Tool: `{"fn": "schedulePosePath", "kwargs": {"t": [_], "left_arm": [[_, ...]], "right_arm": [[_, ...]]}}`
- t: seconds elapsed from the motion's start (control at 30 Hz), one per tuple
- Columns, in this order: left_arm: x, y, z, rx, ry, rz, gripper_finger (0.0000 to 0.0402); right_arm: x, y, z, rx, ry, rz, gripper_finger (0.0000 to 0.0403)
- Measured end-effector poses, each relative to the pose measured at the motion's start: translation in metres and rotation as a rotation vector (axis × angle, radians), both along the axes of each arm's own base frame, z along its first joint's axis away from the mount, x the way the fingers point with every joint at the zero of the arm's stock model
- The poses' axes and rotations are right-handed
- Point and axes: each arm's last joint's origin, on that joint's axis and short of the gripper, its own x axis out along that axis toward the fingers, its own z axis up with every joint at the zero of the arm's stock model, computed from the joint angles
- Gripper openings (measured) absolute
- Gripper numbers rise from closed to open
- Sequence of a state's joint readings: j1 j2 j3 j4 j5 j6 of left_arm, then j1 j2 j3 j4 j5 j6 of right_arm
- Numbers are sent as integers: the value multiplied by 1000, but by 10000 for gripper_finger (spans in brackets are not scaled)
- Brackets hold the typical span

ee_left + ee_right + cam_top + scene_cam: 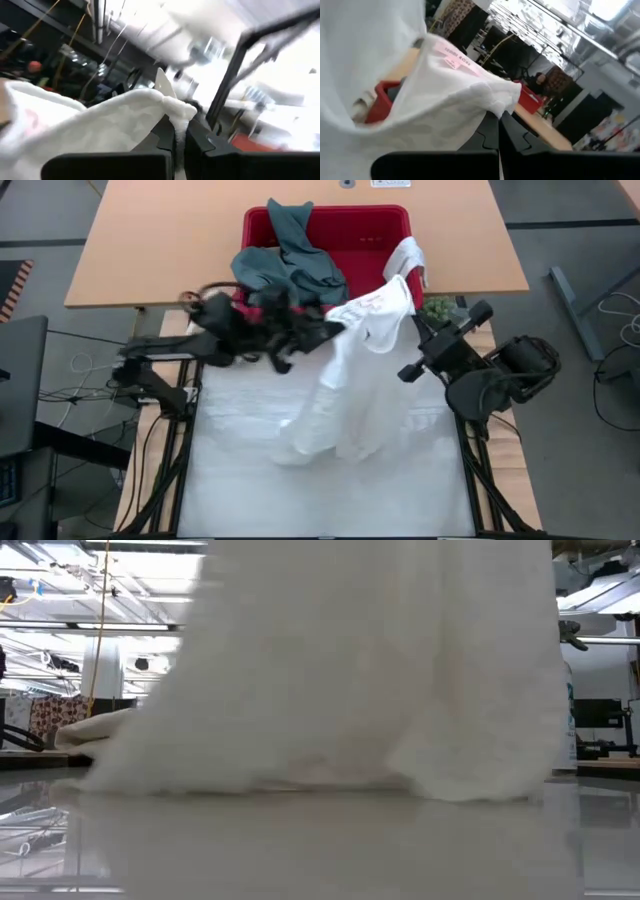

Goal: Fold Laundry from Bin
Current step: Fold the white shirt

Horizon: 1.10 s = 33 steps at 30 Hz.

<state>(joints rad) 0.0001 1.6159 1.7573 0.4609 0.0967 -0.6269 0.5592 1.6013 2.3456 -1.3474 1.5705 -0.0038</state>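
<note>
Both claws — left gripper [179, 131] and right gripper [499, 131] — pinch corners of the white towel [350, 380] hanging between them, its hem on the table below — thin pinches, so a tug apart could slip one.

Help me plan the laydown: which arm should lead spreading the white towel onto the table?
Probably left: its gripper pinches the white towel edge nearer the table's middle; right gripper holds by the bin.
</note>
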Motion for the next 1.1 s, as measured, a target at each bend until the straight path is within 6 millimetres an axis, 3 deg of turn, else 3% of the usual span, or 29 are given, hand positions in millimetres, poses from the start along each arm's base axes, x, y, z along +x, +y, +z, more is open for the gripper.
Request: {"fn": "schedulePosePath", "kwargs": {"t": [0.27,0.4,0.53,0.63,0.8,0.93,1.1], "left_arm": [[85,6,-51,-400,-212,-208,0],[113,2,-55,-495,-282,-376,0],[117,3,-43,-436,-343,-499,0],[108,5,-29,-388,-369,-514,0],[89,1,-7,-319,-313,-570,0],[88,-11,-3,-234,-63,-584,0],[80,-22,-10,-156,354,-426,0]], "right_arm": [[-39,-43,21,16,-31,-92,18],[-58,-67,29,30,-59,-180,18],[-61,-84,31,44,-55,-251,18],[-46,-95,26,107,0,-171,18],[2,-109,7,198,135,-70,18],[43,-115,-20,228,297,-65,18],[68,-117,-48,243,486,-112,18]]}}
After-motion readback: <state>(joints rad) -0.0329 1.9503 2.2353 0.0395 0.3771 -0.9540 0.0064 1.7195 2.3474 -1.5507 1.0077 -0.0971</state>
